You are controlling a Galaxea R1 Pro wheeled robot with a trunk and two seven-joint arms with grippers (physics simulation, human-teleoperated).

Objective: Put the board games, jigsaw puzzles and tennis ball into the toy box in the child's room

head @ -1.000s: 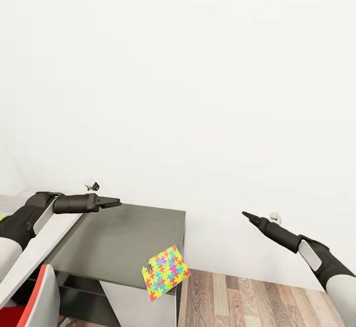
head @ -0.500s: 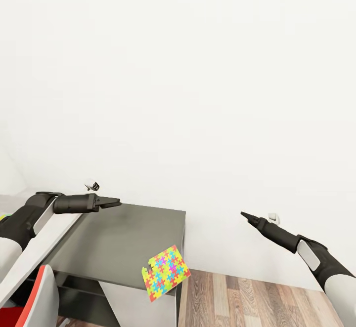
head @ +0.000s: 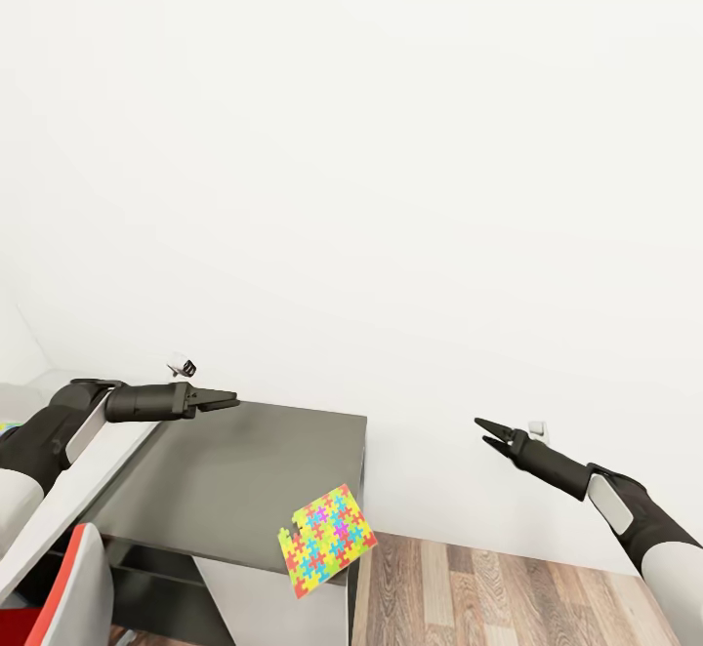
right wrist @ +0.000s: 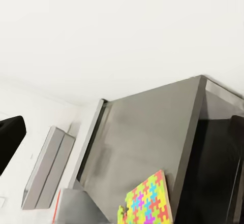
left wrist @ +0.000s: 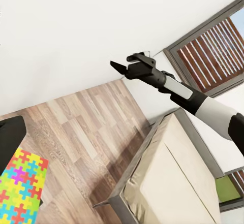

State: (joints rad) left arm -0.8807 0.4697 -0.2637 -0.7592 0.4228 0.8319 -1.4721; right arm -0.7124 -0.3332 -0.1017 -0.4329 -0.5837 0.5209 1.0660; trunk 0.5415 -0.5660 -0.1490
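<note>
White wall (head: 371,168) took up most of the head view, with wood-plank floor (head: 508,592) beneath it on the right. Next in size, the dark grey section of the table (head: 244,475) stood against the wall, and the bed (left wrist: 173,183) lay across the floor in the left wrist view. One jigsaw puzzle (head: 327,540) rested at the table's near right corner, overhanging the edge. Above the table's left part the left gripper (head: 227,399) hung with its fingers wide open, well apart from the puzzle. Over the floor, the right gripper (head: 485,432) hovered with fingers wide open, holding nothing.
</note>
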